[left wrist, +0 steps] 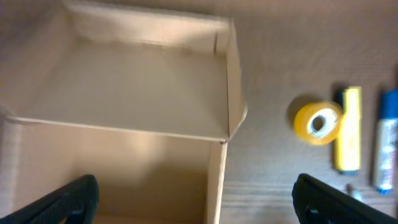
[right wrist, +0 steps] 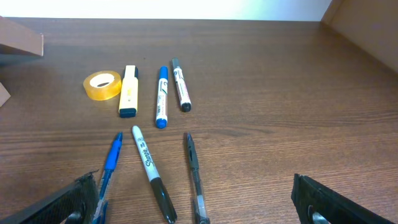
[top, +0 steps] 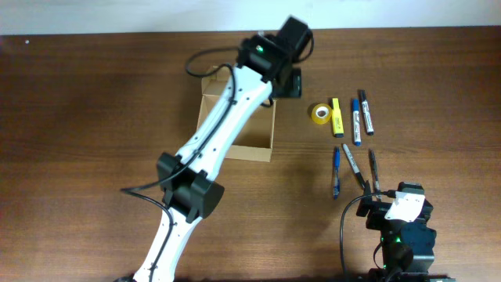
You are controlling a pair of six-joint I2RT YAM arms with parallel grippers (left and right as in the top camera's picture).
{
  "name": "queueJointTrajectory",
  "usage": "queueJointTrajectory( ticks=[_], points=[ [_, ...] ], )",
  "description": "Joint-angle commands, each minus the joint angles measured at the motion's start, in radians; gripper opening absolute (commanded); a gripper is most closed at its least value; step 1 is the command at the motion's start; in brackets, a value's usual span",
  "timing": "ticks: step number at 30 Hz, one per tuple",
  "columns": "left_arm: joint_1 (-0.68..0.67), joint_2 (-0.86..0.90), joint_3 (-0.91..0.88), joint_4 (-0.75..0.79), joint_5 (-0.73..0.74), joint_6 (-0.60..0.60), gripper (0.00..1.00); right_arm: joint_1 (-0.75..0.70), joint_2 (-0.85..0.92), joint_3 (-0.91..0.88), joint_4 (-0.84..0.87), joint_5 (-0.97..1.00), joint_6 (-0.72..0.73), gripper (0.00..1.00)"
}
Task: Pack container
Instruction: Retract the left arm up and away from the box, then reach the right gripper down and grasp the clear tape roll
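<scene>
The container is an open tan cardboard box at the table's middle, with nothing visible inside. My left gripper is open and hovers over the box's far right corner. In the left wrist view its fingers straddle the right wall of the box. To the right lie a yellow tape roll, a yellow highlighter, a blue marker, a black-capped marker, a blue pen, a Sharpie and a black pen. My right gripper is open and empty, just in front of the pens.
My left arm stretches from the front edge diagonally over the left part of the box. The right wrist view shows the tape roll, highlighter and Sharpie on bare wood.
</scene>
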Motion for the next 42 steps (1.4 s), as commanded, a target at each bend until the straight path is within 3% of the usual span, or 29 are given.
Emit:
queueJointTrajectory(
  ticks=[1,8,16,22,30,36,42],
  points=[
    [0.05,-0.01,0.211,-0.085,-0.092,0.048,1.0,-0.006,-0.011,-0.008,0.003,0.002,0.009,0.99],
    [0.166,-0.01,0.386,-0.246,-0.19,0.072,1.0,-0.006,-0.011,-0.008,0.003,0.002,0.009,0.99],
    [0.361,-0.084,0.387,-0.246,-0.179,0.167,1.0,-0.006,-0.011,-0.008,0.003,0.002,0.009,0.99],
    [0.581,-0.148,0.387,-0.246,-0.181,0.224,1.0,-0.007,-0.011,-0.008,0.005,0.002,0.009,0.99],
    [0.84,-0.155,0.381,-0.246,-0.114,0.224,1.0,-0.007,0.024,0.053,0.028,-0.232,0.013,0.99],
    [0.93,-0.155,0.38,-0.246,-0.088,0.224,1.0,-0.007,0.255,0.265,0.031,-0.259,-0.008,0.99],
    [0.962,-0.155,0.38,-0.246,-0.088,0.224,1.0,-0.006,0.768,0.66,-0.13,-0.264,-0.021,0.99]
  ],
)
